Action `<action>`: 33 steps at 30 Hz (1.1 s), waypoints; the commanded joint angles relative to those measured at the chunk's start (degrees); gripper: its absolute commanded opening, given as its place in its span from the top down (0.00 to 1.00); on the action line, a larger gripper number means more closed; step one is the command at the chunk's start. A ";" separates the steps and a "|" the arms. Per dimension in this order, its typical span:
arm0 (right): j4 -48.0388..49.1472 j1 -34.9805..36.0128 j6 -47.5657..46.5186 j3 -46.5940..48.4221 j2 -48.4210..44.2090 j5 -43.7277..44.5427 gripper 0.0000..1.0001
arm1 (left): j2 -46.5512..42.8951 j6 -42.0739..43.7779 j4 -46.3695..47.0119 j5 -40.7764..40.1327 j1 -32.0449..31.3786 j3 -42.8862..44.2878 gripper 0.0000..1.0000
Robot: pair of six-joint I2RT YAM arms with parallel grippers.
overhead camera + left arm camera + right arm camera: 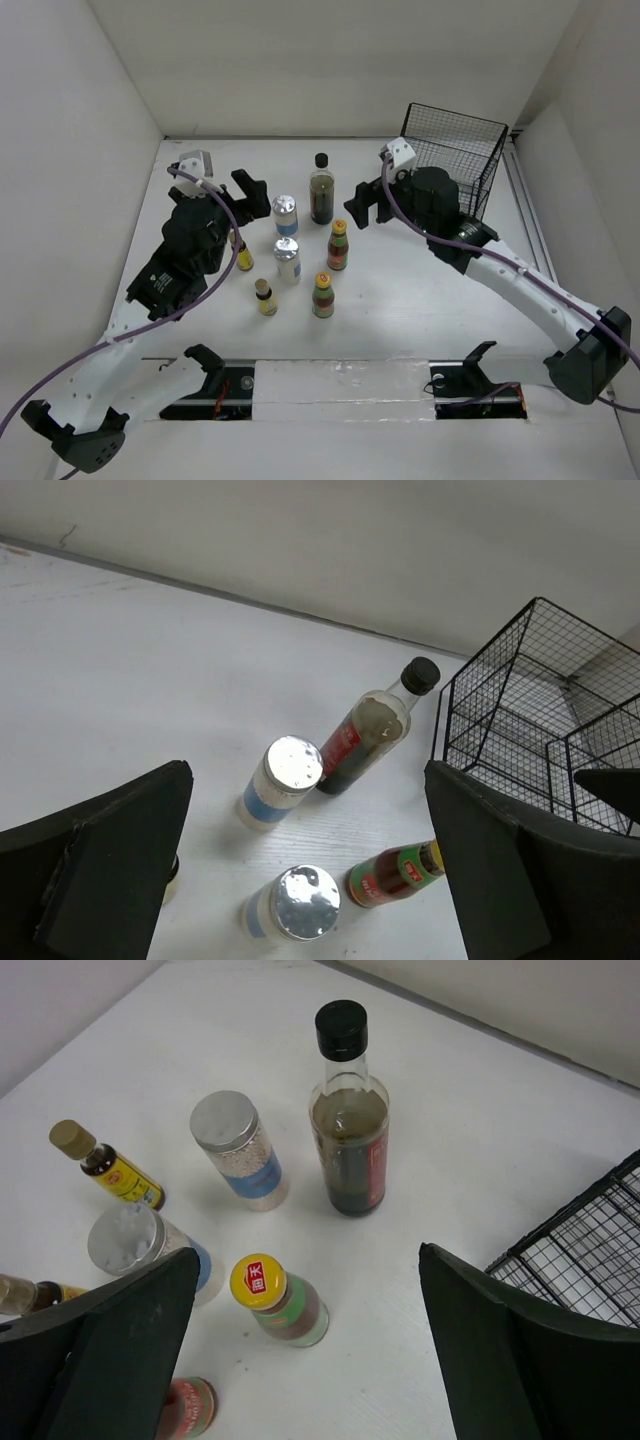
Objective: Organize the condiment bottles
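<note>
Both grippers have their jaws wide apart and hold nothing. The left gripper hangs just left of the bottles and the right gripper just right of them. The black wire basket stands at the far right, close behind the right arm, which could bump it on a swing. All seven bottles stand close together in the middle of the table. The tall dark bottle is thin and high, so a small push could tip it over. The two white-blue bottles and the two brown bottles stand so close that open jaws going for one may knock the next. One of the tiny yellow bottles is partly hidden by the left arm, which might hit it. The words on the labels are too small to read.
</note>
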 commanded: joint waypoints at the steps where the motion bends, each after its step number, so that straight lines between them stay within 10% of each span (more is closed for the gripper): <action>1: 3.56 -0.12 -0.71 3.09 0.62 -0.70 0.06 | -1.03 1.44 3.26 2.51 0.44 -1.47 0.01; 4: 3.56 -0.12 -1.33 4.15 2.55 -1.84 0.27 | -2.17 2.31 5.18 3.66 1.32 -3.06 0.11; 6: 4.35 -0.12 -1.33 4.68 3.79 -1.84 0.74 | -2.97 2.32 6.50 3.66 1.32 -5.26 0.45; 10: 4.35 -0.12 -0.27 2.41 2.04 -1.84 0.75 | -3.49 2.32 6.51 2.27 1.32 -6.40 0.86; 12: 3.64 0.50 0.52 -1.09 -0.76 -1.84 0.39 | -3.49 2.32 6.51 1.64 1.32 -6.40 0.83; 15: 0.48 1.02 0.52 -3.58 -1.92 -2.63 0.17 | -2.97 1.61 5.98 0.16 1.32 -7.01 0.50; 19: -3.38 1.55 1.04 -5.51 -1.40 -4.82 0.14 | -2.97 1.09 6.60 -0.38 1.84 -7.55 0.34; 33: 1.89 2.69 1.57 -3.15 8.61 -8.08 0.21 | -1.82 1.09 7.04 1.38 1.84 -7.55 0.30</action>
